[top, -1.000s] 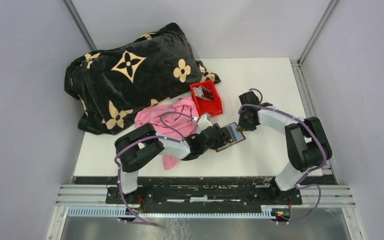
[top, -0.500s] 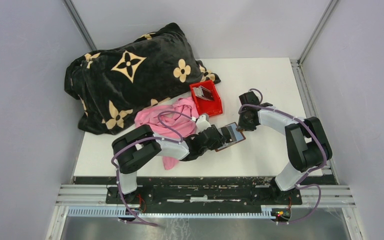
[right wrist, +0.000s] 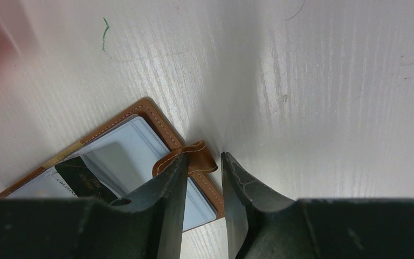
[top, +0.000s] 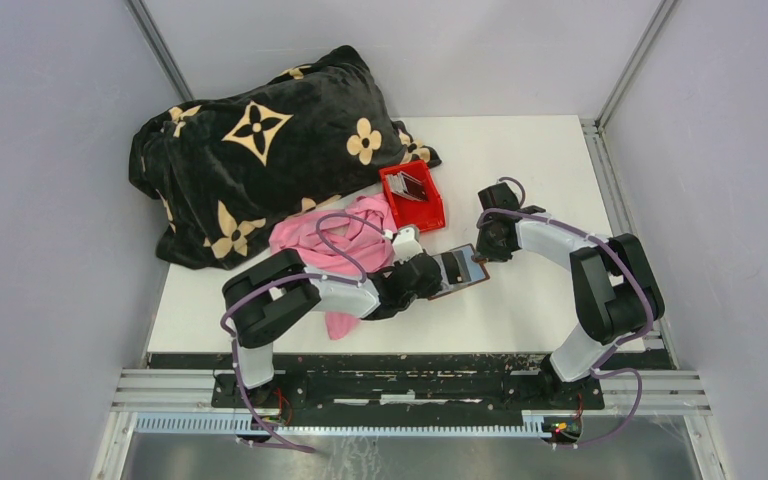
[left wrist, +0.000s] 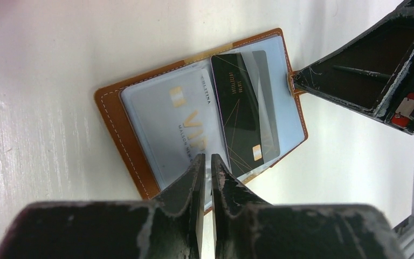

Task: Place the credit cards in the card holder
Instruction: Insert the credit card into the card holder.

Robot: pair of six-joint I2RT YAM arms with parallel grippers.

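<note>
- Our left hand (left wrist: 205, 162) stands nearly closed, with only a thin slit between its tips. The tips are down at the lower edge of the open card holder (left wrist: 110, 116), just where the silver card (left wrist: 178, 118) ends. We judge it is nipping or nudging that edge to seat the card. We cannot tell whether anything thin sits in the slit.
- The silver card lies flat in the pale sleeve on the holder's left half. The dark card (left wrist: 237, 108) lies just beside it, slightly askew, with a gold chip near its lower corner.
- Our right hand (right wrist: 204, 157) stands part-way apart astride the snap strap (right wrist: 194, 160), mid-frame in its wrist view. We judge it is there to hold the folder spread and steady for the other hand. We cannot tell whether it squeezes the strap or only pins it.
- The holder rests on the white worktop (top: 540, 170) at the centre of the overhead view, between both hands.
- Just above it sits a red bin (top: 418, 212) holding what look like more cards (top: 412, 186), too small to count.
- We cannot make out whether the dark card is under the clear pocket or on top of it. A greyer shape behind it may be another card.
- A pink cloth (top: 360, 225) and a black blanket (top: 260, 150) fill the upper left. The left arm partly covers the cloth.
</note>
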